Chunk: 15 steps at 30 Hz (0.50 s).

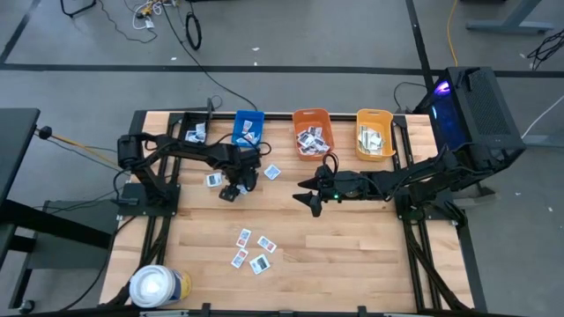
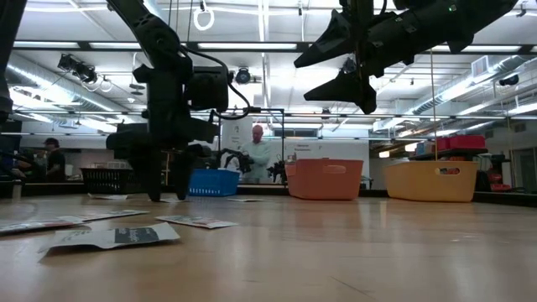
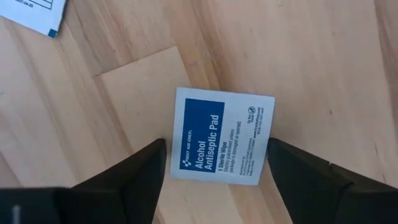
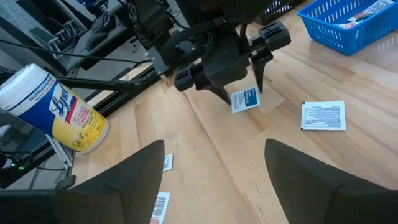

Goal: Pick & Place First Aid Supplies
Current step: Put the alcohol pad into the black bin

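A white packet with a blue panel reading "Alcohol Antiseptic Pad" (image 3: 224,143) lies flat on the wooden table (image 1: 352,255), left of centre. My left gripper (image 3: 216,152) points straight down over it, open, with one finger on each side of the packet (image 4: 245,99). My right gripper (image 1: 313,195) hovers open above the middle of the table with nothing between its fingers. More first aid packets lie loose: several near the front (image 1: 251,251), one (image 1: 271,172) by the blue bin and one (image 1: 214,180) left of my left gripper. My left gripper comes from above with its fingertips (image 3: 158,158) right at two opposite edges of the packet (image 3: 177,146). Whether they touch it I cannot tell. The packet lies flat on the table.
A blue bin (image 1: 248,128), an orange bin (image 1: 312,132) and a yellow bin (image 1: 375,132) stand along the far edge, each holding packets. A white and yellow wipes canister (image 1: 159,286) lies at the near left corner. A person stands in the room beyond (image 2: 258,151).
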Available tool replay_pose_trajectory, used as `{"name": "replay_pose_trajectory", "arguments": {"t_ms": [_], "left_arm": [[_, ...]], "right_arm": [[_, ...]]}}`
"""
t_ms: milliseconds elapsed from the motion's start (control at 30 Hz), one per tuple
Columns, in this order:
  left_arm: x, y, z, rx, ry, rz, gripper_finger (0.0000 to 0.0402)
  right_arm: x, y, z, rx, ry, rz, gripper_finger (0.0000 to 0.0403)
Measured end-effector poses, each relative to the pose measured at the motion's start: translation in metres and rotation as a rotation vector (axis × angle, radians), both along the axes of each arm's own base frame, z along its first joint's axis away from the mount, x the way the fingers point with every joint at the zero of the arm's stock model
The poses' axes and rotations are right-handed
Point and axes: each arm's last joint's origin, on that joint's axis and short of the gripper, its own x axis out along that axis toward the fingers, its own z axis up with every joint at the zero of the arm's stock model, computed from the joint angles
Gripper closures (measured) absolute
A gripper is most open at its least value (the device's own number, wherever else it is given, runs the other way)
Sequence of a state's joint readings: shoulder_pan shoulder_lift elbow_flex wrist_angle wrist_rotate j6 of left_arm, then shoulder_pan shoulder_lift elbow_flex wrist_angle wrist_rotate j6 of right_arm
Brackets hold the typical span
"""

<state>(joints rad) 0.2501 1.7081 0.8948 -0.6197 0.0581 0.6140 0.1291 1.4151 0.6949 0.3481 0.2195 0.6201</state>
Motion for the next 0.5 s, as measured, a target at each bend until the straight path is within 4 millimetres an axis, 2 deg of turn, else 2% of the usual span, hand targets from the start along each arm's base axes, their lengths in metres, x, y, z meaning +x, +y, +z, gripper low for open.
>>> {"name": "replay_pose_trajectory", "arguments": {"t_ms": [500], "left_arm": [[0.0006,-0.0069,-0.0005,-0.005,0.008,-0.024,0.0211]], "right_arm": [[0.0,0.0,0.0,0.0,0.0,0.0,0.0124]]}}
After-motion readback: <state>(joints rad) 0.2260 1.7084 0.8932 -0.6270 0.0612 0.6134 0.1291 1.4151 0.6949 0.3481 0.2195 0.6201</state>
